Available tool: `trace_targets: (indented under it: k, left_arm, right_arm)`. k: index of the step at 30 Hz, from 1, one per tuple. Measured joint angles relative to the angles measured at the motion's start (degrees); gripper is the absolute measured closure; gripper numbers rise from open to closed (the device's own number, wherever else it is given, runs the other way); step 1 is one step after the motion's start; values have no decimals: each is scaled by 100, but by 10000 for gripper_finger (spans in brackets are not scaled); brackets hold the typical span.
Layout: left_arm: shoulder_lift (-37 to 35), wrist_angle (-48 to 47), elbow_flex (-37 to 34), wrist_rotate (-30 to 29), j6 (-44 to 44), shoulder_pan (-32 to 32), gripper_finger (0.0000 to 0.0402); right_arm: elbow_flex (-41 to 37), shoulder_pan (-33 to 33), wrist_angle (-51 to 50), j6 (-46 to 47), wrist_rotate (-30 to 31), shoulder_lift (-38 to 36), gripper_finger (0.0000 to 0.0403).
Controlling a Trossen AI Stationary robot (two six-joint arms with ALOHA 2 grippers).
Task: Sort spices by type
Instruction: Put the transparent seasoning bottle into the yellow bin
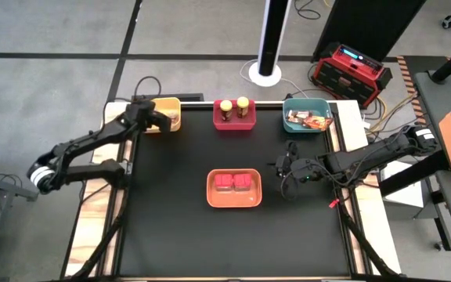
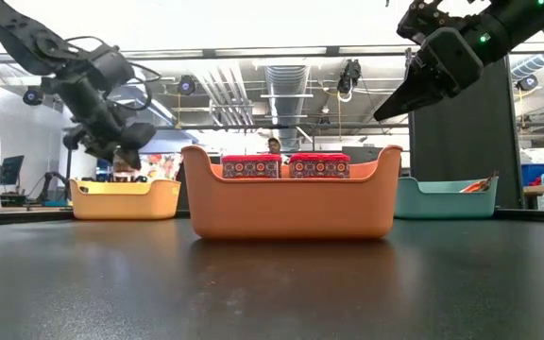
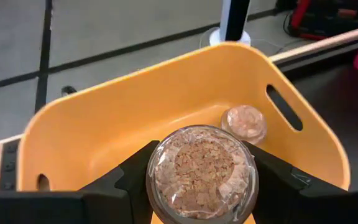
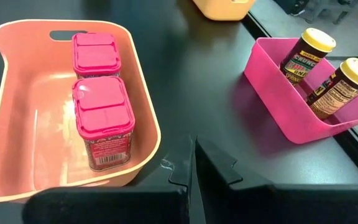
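Observation:
My left gripper [image 1: 160, 119] hangs over the yellow tray [image 1: 171, 105] at the far left, shut on a clear shaker [image 3: 201, 171] of pinkish-brown flakes. A second shaker [image 3: 244, 123] stands on the floor of the yellow tray [image 3: 135, 118]. Two yellow-lidded jars [image 1: 234, 108] stand in the red tray [image 1: 233, 124]. Printed packets [image 1: 308, 120] lie in the teal tray [image 1: 288, 110]. Two red tubs [image 1: 234, 182] sit in the orange tray [image 1: 234, 202]. Right of the orange tray, my right gripper [image 1: 282, 166] is shut, holding nothing and raised above the table. My left gripper pinches the shaker's round side wall [image 3: 155, 180] between its two fingers [image 3: 129, 180], one on each side. Its round end faces the wrist camera. The fingers slant down toward the table's far edge. The shaker is lifted clear, above the yellow tray's inside.
The black mat [image 1: 171, 219] is bare around the orange tray. The three other trays line its far edge. A white pole's base [image 1: 265, 74] and a red box [image 1: 351, 70] stand on the floor beyond the table.

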Motion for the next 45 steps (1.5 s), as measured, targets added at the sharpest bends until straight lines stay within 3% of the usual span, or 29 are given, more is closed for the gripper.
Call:
trace_targets:
  k: [16,23,31,45]
  left_arm:
    - [803,481,80,-50,3,151,222]
    - [1040,477,127,-123,-841,175,222]
    - [1199,438,125,-598,-1410,103,222]
    - [1386,535,155,-695,-1683,-72,221]
  right_arm:
    - [0,0,-1,-2,0,0,390]
    - [0,0,-2,-2,0,0,390]
    - [0,0,-2,-4,0,0,390]
    - [0,0,-2,-63,0,0,390]
